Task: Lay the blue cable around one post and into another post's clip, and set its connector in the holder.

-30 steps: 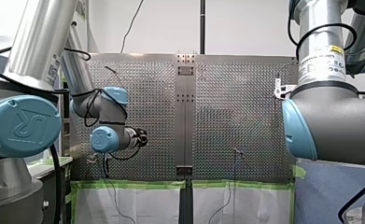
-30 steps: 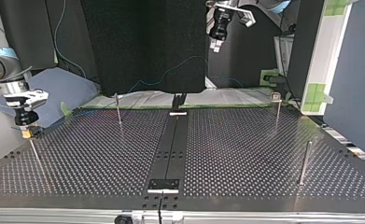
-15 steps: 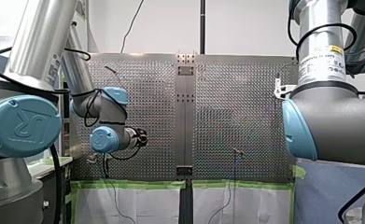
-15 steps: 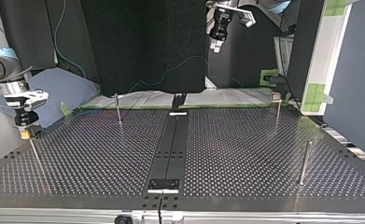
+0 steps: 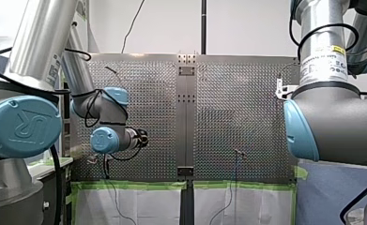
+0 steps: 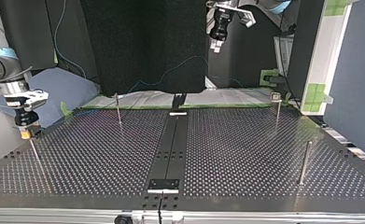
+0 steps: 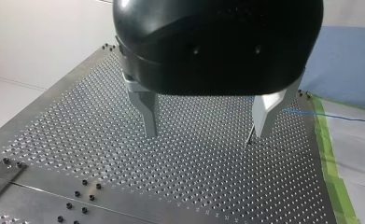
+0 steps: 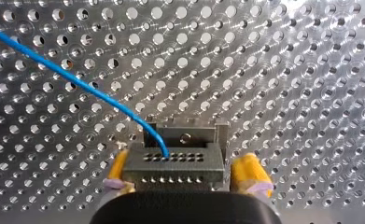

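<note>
In the right wrist view a grey connector [image 8: 174, 167] lies between my right gripper's [image 8: 182, 175] yellow pads [image 8: 248, 170]. The gripper is open, with a thin gap at one pad. The blue cable [image 8: 77, 83] curves out of the connector's top. A metal holder [image 8: 185, 135] sits just ahead of the connector. In the top view my right gripper [image 6: 26, 133] hangs low at the left edge, over a thin post [image 6: 34, 154]. My left gripper [image 7: 208, 121] is open and empty, raised high at the back [image 6: 216, 44]. The cable [image 7: 320, 114] runs beside one of its metal fingers.
In the top view, posts stand on the perforated table at back left [image 6: 118, 109], back right with a clip head [image 6: 277, 109], and right [image 6: 304, 161]. A black strip [image 6: 173, 140] runs down the middle. Green tape [image 5: 134, 185] edges the plate.
My right gripper shifted very slightly at the top view's left. Nothing else has visibly moved.
</note>
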{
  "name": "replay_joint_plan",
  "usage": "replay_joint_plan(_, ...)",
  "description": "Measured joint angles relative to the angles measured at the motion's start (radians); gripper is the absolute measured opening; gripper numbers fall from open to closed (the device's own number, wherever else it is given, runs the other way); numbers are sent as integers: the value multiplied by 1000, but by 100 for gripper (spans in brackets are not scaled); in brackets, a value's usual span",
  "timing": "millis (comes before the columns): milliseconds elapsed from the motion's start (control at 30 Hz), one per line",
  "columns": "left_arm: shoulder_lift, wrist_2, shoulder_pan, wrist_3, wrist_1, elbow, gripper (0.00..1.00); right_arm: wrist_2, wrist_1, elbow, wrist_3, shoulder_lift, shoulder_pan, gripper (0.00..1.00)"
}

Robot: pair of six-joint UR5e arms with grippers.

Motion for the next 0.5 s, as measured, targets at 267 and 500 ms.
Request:
replay_joint_plan(267,0,0,0,0,0,0,100,0,0,0,0,0,0,0)
replay_joint_plan(500,0,0,0,-1,0,0,100,0,0,0,0,0,0,0)
